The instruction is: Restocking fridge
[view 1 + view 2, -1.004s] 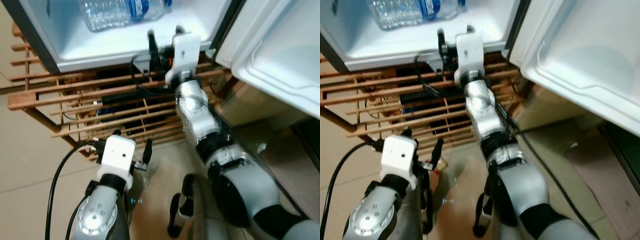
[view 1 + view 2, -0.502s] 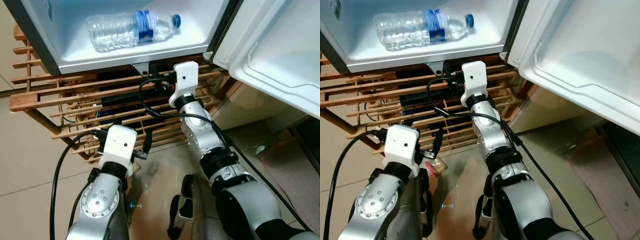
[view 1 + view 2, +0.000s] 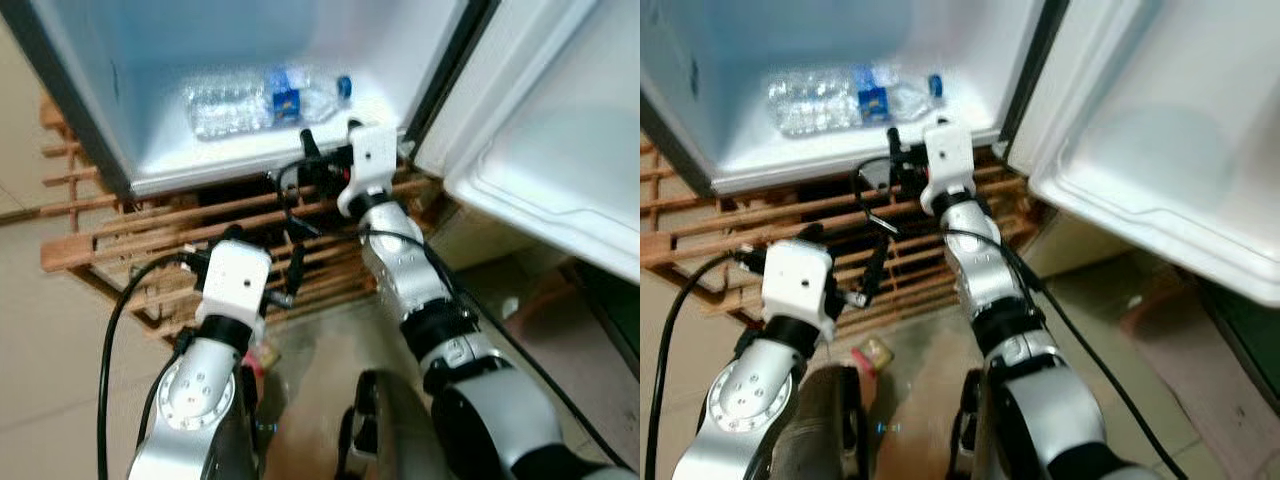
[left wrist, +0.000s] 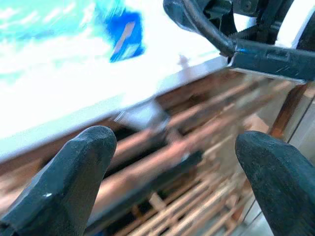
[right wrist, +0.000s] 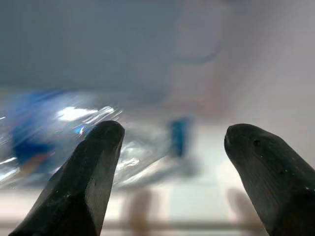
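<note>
Both head views are softly motion-blurred. The white fridge interior (image 3: 250, 60) is pale bluish and evenly lit. The clear plastic water bottle with a blue label (image 3: 262, 100) smears in both wrist views, where the fridge floor is overexposed in the left.

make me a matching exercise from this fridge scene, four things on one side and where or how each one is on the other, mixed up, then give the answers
1. clear plastic water bottle with blue label
2. white fridge door
3. slatted wooden rack
4. right gripper

A. swung open on the robot's right
B. under the fridge, on the floor
C. lying on its side on the fridge's bottom shelf
D. open, at the shelf's front edge

Pairs: 1-C, 2-A, 3-B, 4-D
</note>
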You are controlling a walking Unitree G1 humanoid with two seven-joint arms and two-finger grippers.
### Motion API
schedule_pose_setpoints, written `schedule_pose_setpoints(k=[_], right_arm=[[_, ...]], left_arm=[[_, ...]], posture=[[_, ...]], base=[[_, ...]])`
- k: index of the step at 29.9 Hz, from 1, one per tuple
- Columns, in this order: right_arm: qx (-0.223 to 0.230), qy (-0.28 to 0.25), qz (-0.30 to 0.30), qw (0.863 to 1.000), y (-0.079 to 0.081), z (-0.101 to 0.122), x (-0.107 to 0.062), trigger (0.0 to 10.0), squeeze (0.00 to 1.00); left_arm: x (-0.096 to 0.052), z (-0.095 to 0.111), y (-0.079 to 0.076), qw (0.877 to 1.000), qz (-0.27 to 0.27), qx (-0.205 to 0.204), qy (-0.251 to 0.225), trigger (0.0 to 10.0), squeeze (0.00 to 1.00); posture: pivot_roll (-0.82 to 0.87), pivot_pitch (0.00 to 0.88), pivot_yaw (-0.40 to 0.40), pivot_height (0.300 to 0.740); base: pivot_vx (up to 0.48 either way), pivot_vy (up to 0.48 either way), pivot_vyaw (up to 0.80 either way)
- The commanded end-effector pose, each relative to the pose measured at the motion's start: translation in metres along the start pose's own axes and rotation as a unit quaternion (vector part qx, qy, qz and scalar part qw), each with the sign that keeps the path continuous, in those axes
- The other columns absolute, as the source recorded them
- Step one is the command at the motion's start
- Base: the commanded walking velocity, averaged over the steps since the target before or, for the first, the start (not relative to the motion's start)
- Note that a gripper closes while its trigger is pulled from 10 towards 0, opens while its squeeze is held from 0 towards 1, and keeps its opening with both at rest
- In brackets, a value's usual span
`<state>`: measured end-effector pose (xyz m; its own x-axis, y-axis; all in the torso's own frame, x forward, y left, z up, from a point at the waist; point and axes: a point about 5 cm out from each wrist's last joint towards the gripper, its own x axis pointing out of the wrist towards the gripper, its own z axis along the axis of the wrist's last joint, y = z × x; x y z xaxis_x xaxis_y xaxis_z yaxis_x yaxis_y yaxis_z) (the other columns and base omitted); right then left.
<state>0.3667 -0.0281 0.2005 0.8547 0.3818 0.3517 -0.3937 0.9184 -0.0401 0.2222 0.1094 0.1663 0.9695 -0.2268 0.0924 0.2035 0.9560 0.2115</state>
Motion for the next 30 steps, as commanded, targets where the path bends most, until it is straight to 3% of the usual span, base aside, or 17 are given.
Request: schedule_pose_setpoints(k=[1,10,15,20,25,30], right_arm=[[0.017,0.004,-0.005,1.000,0.003,-0.002,-0.002,10.0,0.00],[0.031,-0.006,0.014,0.999,0.011,0.007,0.004,10.0,0.00],[0.058,0.009,0.050,0.997,0.027,0.011,0.008,10.0,0.00],[0.056,0.011,0.055,0.997,0.027,0.013,0.007,10.0,0.00],[0.029,-0.015,0.051,0.998,0.012,0.027,-0.005,10.0,0.00],[0.046,0.000,0.081,0.996,0.014,0.034,-0.023,10.0,0.00]], left_arm=[[0.001,0.002,-0.008,1.000,-0.013,-0.005,-0.006,10.0,0.00],[0.000,0.004,-0.011,1.000,-0.016,-0.013,-0.014,10.0,0.00],[-0.003,0.002,-0.010,1.000,-0.004,-0.020,-0.003,10.0,0.00],[-0.004,0.002,-0.011,1.000,-0.001,-0.019,-0.002,10.0,0.00],[-0.005,-0.001,-0.011,1.000,0.004,-0.019,0.002,10.0,0.00],[-0.004,-0.001,-0.012,1.000,0.005,-0.020,0.003,10.0,0.00]], posture=[[0.18,0.186,-0.123,0.660],[0.18,0.201,-0.133,0.660],[0.18,0.221,-0.147,0.660],[0.18,0.229,-0.157,0.660],[0.16,0.232,-0.163,0.660],[0.16,0.234,-0.167,0.660]], base=[[0.000,0.000,0.00],[0.000,0.000,0.00],[0.000,0.000,0.00],[0.000,0.000,0.00],[0.000,0.000,0.00],[0.000,0.000,0.00]])
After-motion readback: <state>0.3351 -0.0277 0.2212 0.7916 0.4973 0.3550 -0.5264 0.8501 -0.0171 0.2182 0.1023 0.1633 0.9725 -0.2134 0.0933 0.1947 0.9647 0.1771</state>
